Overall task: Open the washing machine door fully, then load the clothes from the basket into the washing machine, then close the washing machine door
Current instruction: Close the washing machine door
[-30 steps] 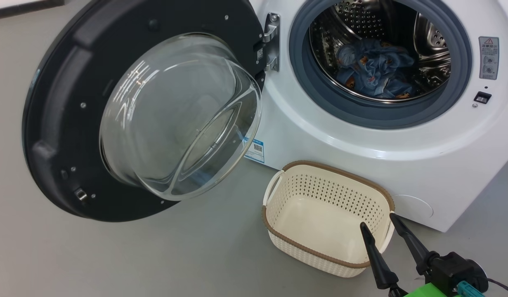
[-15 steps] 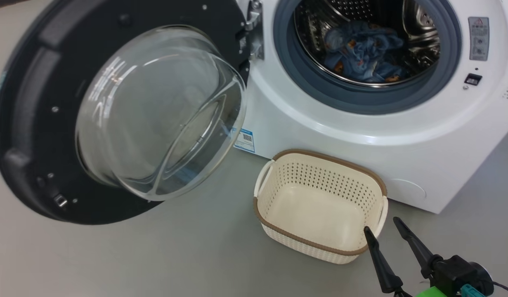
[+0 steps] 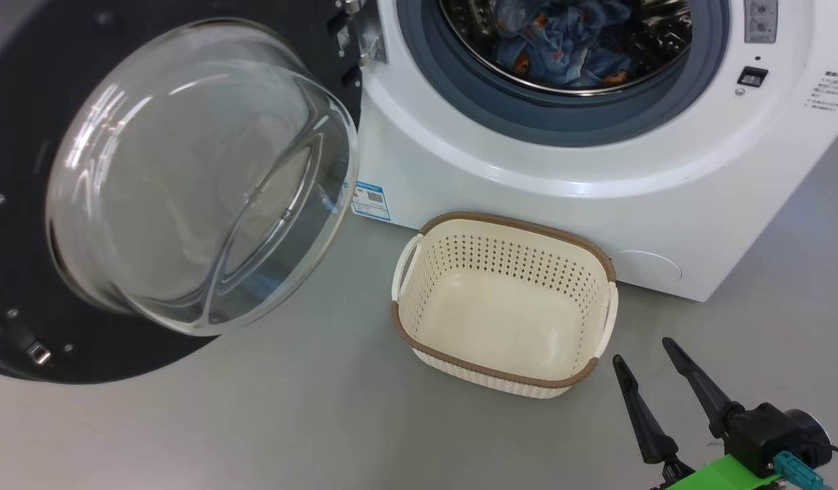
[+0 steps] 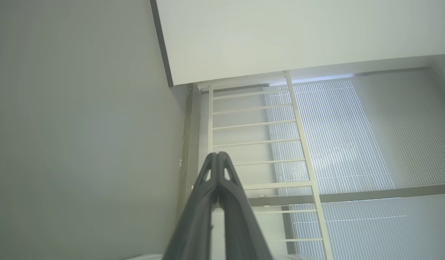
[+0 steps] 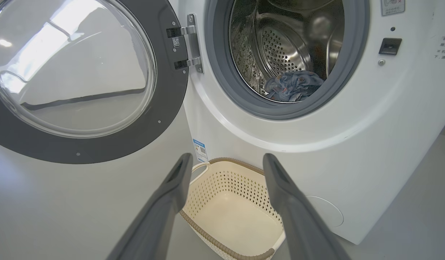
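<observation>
The washing machine [image 3: 527, 177] [image 5: 370, 126] stands ahead, its door [image 3: 187, 177] [image 5: 74, 72] swung wide open to the left. The clothes [image 3: 568, 34] [image 5: 292, 85], blue printed fabric, lie inside the steel drum. The basket [image 3: 504, 303] [image 5: 229, 213] sits on the floor in front of the machine with nothing in it. My right gripper [image 3: 643, 350] [image 5: 226, 159] hovers open and holds nothing, just right of and in front of the basket. My left gripper [image 4: 218, 154] is shut on nothing and points at a wall and a window.
Grey floor [image 3: 289, 422] spreads left of and in front of the basket, under the open door. A white ladder-like rack [image 4: 258, 141] and window blinds [image 4: 352, 137] show in the left wrist view.
The head camera has shifted, so the machine, door and basket slide up and left in view. My right gripper stays open and now sits clear of the basket's rim.
</observation>
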You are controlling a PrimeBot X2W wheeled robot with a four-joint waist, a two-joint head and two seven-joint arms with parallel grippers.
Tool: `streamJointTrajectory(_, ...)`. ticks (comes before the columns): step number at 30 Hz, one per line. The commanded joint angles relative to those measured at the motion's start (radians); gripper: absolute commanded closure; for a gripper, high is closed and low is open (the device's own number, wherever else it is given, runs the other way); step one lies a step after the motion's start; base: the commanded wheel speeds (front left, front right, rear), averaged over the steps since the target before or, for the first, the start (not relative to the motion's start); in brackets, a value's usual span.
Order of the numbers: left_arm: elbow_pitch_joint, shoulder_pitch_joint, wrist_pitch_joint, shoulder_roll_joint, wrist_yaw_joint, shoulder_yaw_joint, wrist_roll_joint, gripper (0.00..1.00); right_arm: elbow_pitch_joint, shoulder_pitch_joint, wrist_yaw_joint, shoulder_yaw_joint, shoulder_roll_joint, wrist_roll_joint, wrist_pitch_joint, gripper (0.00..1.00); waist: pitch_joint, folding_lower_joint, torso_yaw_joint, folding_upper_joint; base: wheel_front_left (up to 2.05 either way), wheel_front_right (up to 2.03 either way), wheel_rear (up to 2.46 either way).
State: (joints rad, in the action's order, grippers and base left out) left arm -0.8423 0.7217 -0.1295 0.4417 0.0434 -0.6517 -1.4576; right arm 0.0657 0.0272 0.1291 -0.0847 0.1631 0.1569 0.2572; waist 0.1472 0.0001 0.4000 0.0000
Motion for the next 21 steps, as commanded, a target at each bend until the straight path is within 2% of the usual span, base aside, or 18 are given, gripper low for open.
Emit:
streamJointTrajectory(1, 0.006, 0.031, -0.033, 0.062, 0.018, -0.006, -0.014, 1.00, -0.027, -0.035, 0.002, -0.024, 0.014, -0.012, 0.005, 0.00, 0.015, -0.0001, -0.015, 0.0000, 0.00, 0.00, 0.00)
streamJointTrajectory(21, -0.086, 0.046, -0.309, 0.046, 0.065, 0.070, -0.052, 1.00, -0.027, -0.049, 0.002, -0.017, 0.017, -0.016, 0.005, 0.00, 0.032, -0.0001, -0.026, 0.0000, 0.00, 0.00, 0.00)
